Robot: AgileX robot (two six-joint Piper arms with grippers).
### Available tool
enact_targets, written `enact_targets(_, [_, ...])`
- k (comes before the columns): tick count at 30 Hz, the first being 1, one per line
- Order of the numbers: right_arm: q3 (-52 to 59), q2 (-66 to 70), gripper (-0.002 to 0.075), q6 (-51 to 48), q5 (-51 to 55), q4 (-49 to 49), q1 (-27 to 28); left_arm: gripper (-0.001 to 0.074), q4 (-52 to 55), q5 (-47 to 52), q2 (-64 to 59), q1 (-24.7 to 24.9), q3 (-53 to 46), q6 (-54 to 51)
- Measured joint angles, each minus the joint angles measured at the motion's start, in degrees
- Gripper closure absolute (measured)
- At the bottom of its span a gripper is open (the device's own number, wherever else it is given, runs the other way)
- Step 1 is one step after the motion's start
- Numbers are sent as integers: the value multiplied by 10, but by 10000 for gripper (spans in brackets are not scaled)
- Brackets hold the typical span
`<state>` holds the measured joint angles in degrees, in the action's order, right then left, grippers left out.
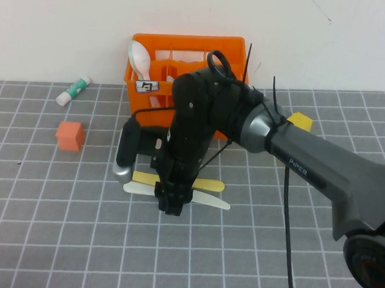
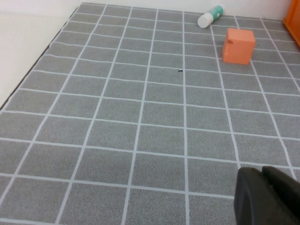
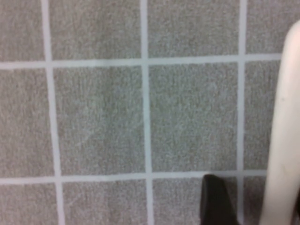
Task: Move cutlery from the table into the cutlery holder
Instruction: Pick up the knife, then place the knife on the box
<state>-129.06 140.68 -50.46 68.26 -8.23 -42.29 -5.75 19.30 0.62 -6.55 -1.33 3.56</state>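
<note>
Grey surface [image 1: 35, 192] bore both knives; right pincer [image 1: 172, 202] sat on the white knife [image 1: 211, 200], grip unclear; left pincer [image 2: 269, 197] hovered, state unclear.

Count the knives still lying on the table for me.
2: pale yellow knife and white knife beside it, both under the right gripper, before the crate. Left gripper hovers apart.

Grey-and-black right arm [image 1: 324, 168], "PIPER" lettering, black cables.
</note>
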Motion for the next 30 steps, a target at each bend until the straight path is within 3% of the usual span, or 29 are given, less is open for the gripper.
enact_targets(3, [-1,1,396,17,1,0,-2,736,0,0,0,0,0,0])
enact_targets(6, [-3,1,491,37,0,2,-3,736,0,0,0,0,0,1])
enact_targets(8, [-11,5,605,60,-1,5,-3,736,0,0,0,0,0,1])
enact_targets(9, [-12,5,615,75,-1,5,-3,736,0,0,0,0,0,1])
enact_targets(15, [-13,1,610,168,-11,-22,-4,736,0,0,0,0,0,1])
enact_targets(21, [-2,-34,610,189,-63,-69,-9,736,0,0,0,0,0,1])
enact_targets(26, [84,-105,610,192,-200,-99,-22,736,0,0,0,0,0,1])
enact_targets(30, [223,-189,610,192,-415,-158,-31,736,0,0,0,0,0,1])
